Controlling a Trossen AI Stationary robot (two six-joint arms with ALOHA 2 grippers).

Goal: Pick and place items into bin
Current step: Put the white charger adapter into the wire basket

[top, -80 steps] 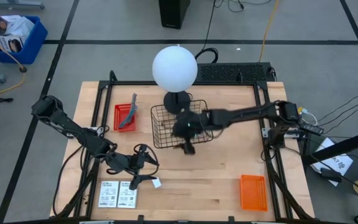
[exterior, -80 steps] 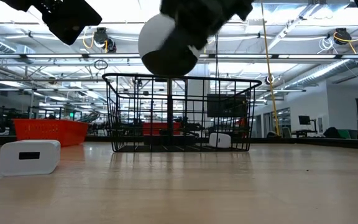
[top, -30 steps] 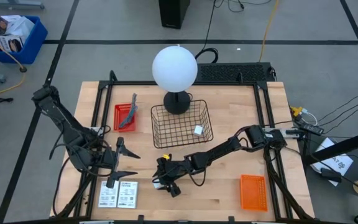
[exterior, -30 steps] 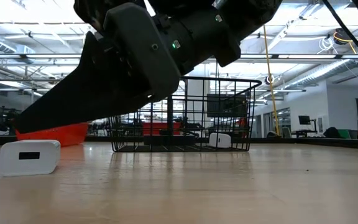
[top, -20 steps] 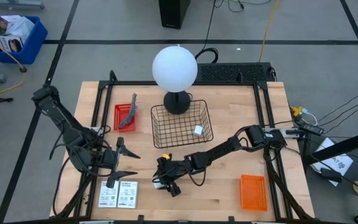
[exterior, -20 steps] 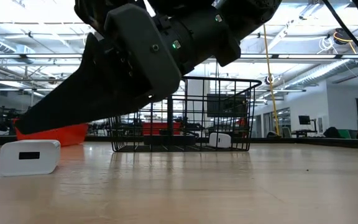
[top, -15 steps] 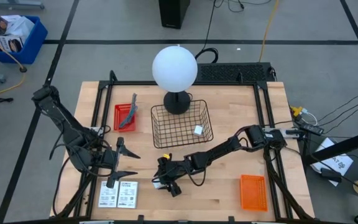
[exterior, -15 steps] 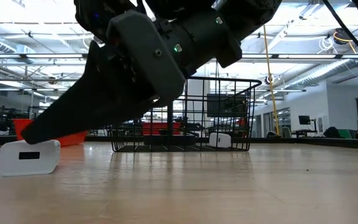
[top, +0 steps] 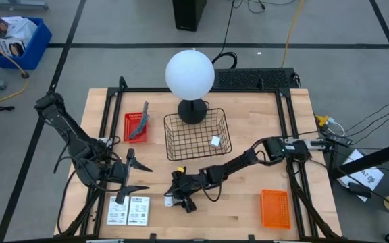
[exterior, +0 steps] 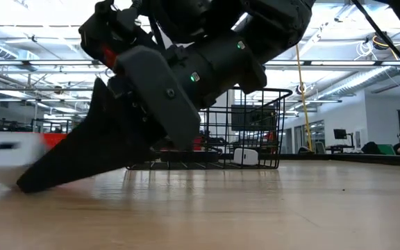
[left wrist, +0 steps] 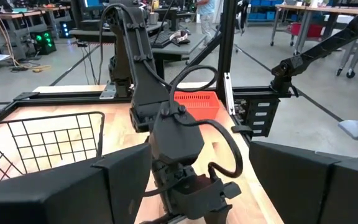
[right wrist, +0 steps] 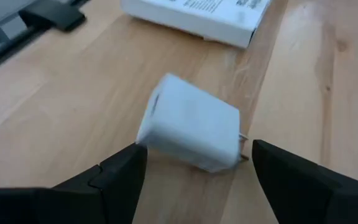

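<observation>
The right gripper [top: 174, 198] is down at the surface [top: 248, 202], going for a white block [right wrist: 191, 130]. This looks like the grab step of a pick: its fingers stand wide either side of the block, not yet closed on it. In the low view the block [exterior: 5, 156] looks lifted or tipped at the fingertip [exterior: 44, 177], so it may be getting nudged; I can't tell for sure.

Next, I'd say, the fingers need to shut squarely on the block, then lift it and carry it toward twelve o'clock to the wire bin [top: 196, 135], where another white block [top: 215, 141] already lies.

The right arm reaches long and low from the three o'clock edge across to about six o'clock of the bin, wrist pitched down. The left gripper [top: 135, 179] waits off at nine o'clock of the block, also spread wide and empty, hovering well above the two cards [top: 128, 210].

A grey tool rests in the red tray [top: 136, 127] at nine o'clock of the bin.
</observation>
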